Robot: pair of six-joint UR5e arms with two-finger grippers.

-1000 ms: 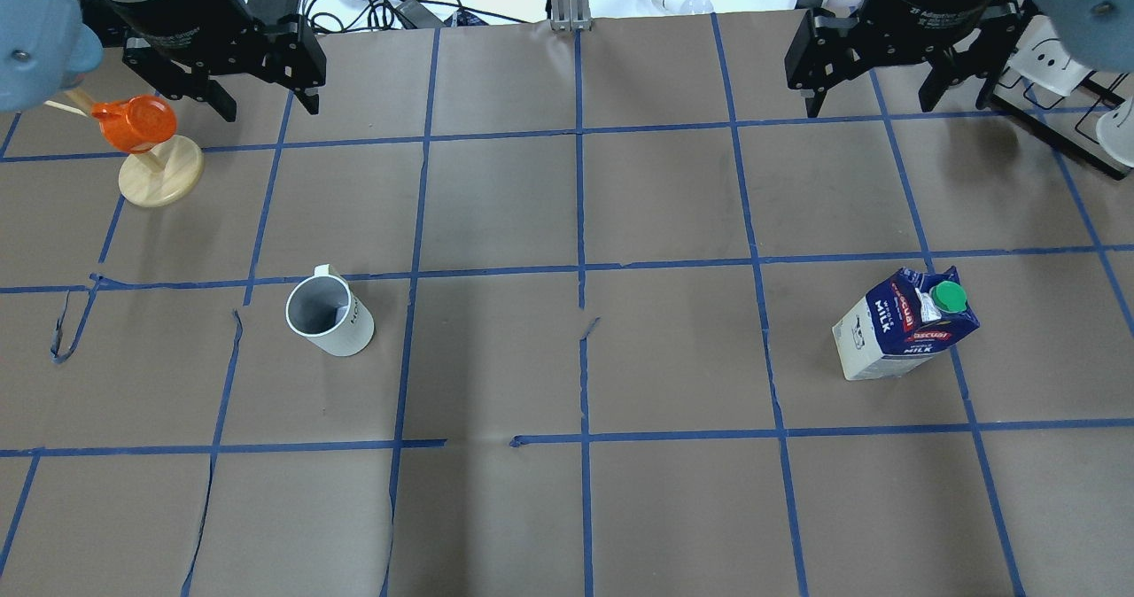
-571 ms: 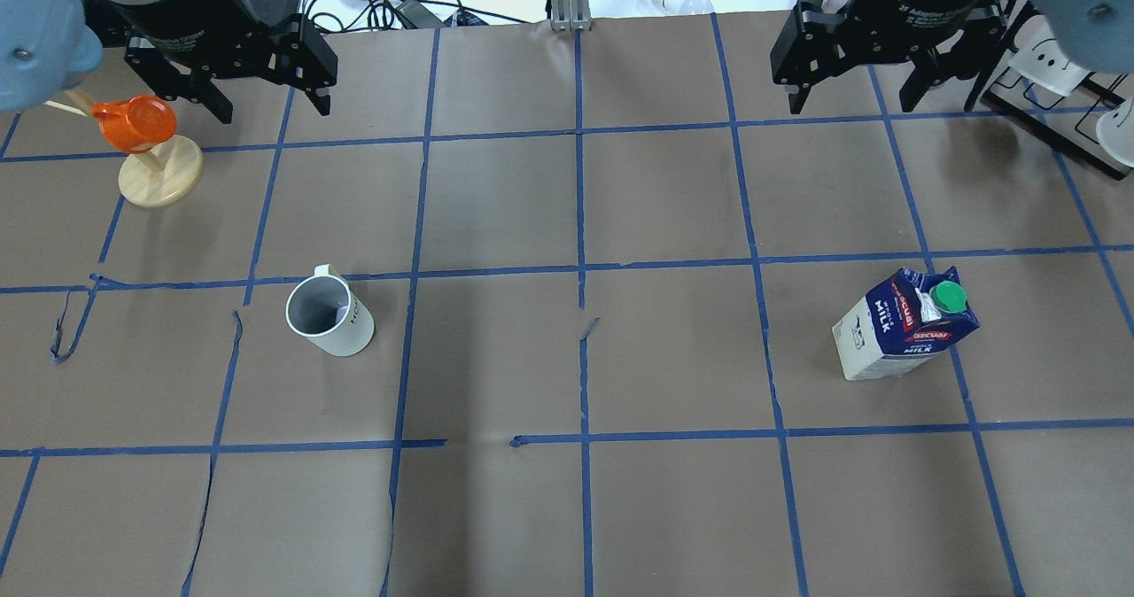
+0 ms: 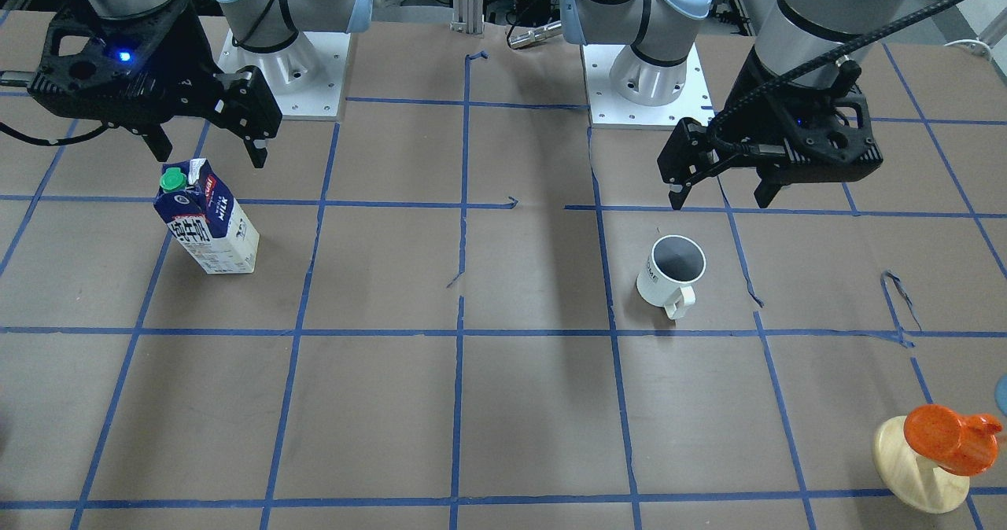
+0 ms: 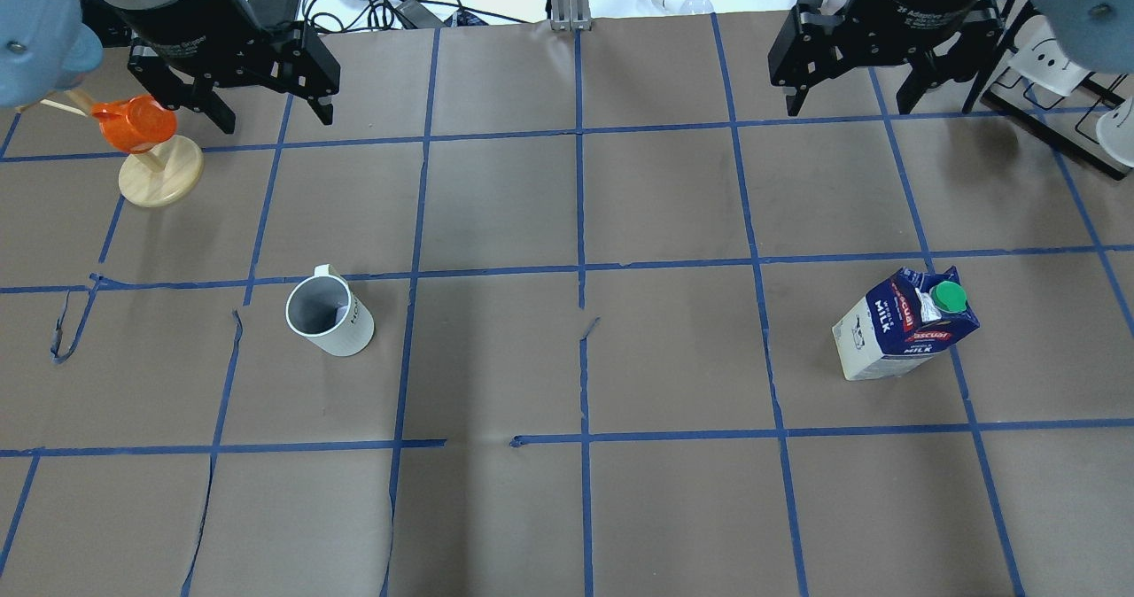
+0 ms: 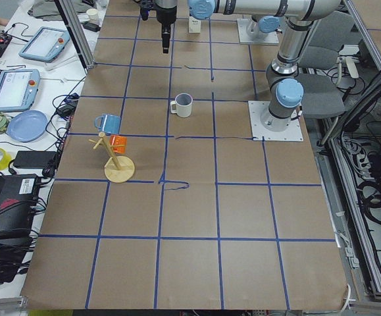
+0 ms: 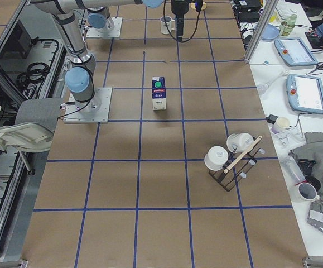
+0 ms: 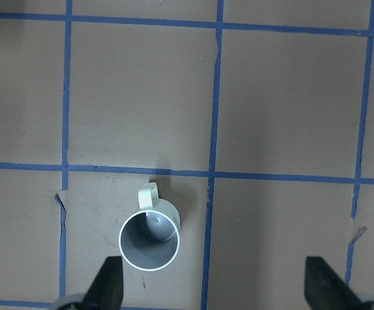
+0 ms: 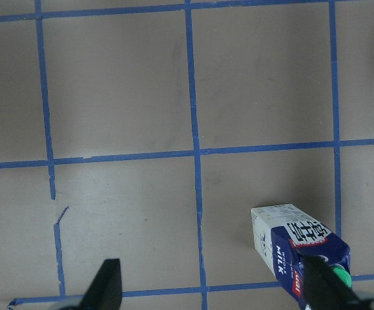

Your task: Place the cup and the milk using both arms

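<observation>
Brown paper (image 4: 709, 517) marked with a blue tape grid (image 4: 586, 508) is covering the table (image 4: 496, 207). Reading the overhead view as a clock face, the cup (image 4: 330, 315) is standing upright at 9 o'clock with its handle pointing to 12, while the milk (image 4: 904, 324) is standing upright at 3 o'clock, well apart from it. Farther out, the left gripper (image 4: 275, 119) is hanging at 10 o'clock and the right gripper (image 4: 849, 105) at 2 o'clock, both with fingers spread wide and holding nothing, and an orange cup (image 4: 133, 125) is resting on a wooden stand (image 4: 164, 182) just beside the left gripper.
</observation>
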